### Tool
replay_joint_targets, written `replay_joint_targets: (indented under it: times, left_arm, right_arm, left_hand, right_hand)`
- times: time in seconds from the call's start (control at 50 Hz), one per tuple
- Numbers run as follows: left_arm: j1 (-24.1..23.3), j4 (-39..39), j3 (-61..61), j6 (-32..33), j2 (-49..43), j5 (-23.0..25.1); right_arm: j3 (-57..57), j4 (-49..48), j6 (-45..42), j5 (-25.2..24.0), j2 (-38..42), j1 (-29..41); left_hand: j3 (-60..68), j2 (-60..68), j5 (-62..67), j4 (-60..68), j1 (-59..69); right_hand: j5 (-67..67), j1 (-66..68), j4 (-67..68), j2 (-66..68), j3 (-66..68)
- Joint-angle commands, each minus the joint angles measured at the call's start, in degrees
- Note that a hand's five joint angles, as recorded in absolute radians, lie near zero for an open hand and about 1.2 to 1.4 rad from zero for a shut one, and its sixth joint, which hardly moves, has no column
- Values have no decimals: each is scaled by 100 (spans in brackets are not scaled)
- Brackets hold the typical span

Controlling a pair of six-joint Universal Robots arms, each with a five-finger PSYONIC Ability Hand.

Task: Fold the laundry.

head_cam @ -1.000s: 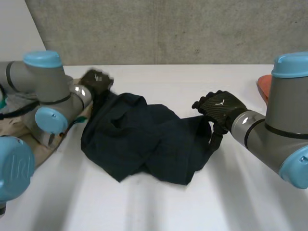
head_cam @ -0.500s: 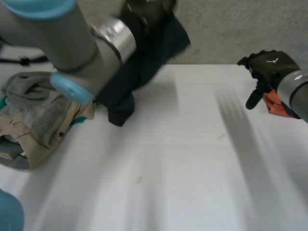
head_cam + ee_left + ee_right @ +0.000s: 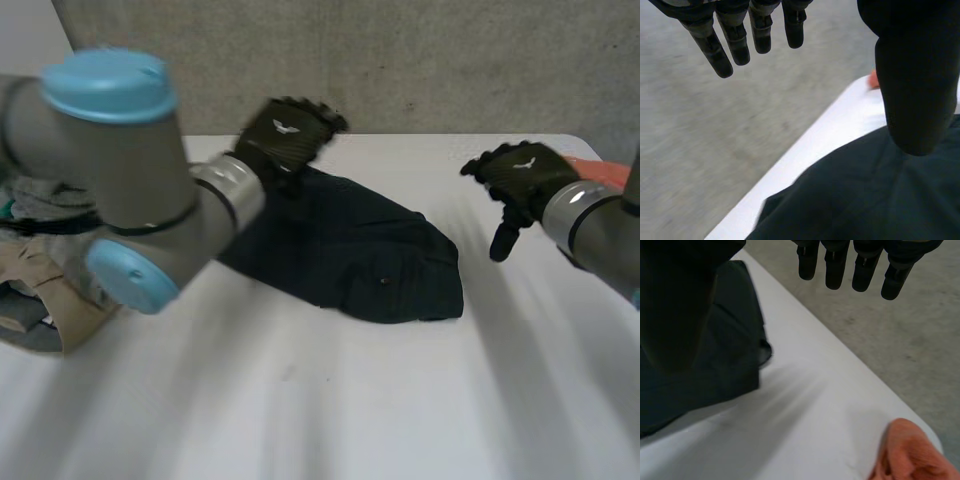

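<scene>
In the head view, a dark garment (image 3: 350,255) is seen lying rumpled but fairly flat on the white table (image 3: 330,420), on its far half, between the two arms. The left arm (image 3: 130,190) is bent across the near left. Its left hand (image 3: 285,135) is held over the garment's far left edge, palm down, fingers relaxed, with nothing gripped. The right hand (image 3: 520,172) is held above the table just right of the garment and apart from it, its back turned upward and one digit pointed down; nothing is held. A pile of beige and grey clothes (image 3: 35,280) is seen at the table's left edge, and an orange cloth (image 3: 590,165) at the far right, just behind the right hand. In the left wrist view, the fingers (image 3: 735,42) are shown straight and side by side, the thumb (image 3: 917,90) set well apart, and the gap between them is empty. The garment lies under the palm by the table's edge, with grey floor (image 3: 700,140) beyond the fingertips. In the right wrist view, the fingers are likewise straight and the thumb wide apart, with nothing between. The garment's edge lies under the thumb, bare table under the palm, and the orange cloth near the table's corner.
</scene>
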Motion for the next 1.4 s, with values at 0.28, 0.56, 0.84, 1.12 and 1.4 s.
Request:
replay_joint_targets:
  times: [0.28,0.56,0.84,1.12,1.4]
  left_arm:
    - [1069,-247,-599,716,-875,131]
    - [911,-1573,878,1033,-1966,166]
    - [594,-2856,546,849,-1308,60]
    - [489,-2797,-897,1455,47,448]
    - [752,-2251,236,779,-699,-247]
  right_arm:
    - [807,-672,598,396,888,971]
    - [447,-1561,713,880,1654,1077]
    - [1395,-1088,-701,301,354,875]
    - [1335,-179,-1673,-456,-34,392]
    - [281,389,-255,-351,360,163]
  left_hand:
    - [483,515,400,540,583]
    - [698,730,616,756,798]
    - [6822,6854,6740,6880,6922]
    - [1544,1576,1461,1601,1644]
    - [1374,1406,1291,1432,1474]
  right_hand:
    - [1263,1248,1333,1345,1321]
    - [4060,4045,4130,4142,4118]
    - [6766,6750,6836,6847,6824]
    - [1751,1735,1821,1832,1809]
    - [1011,996,1081,1093,1069]
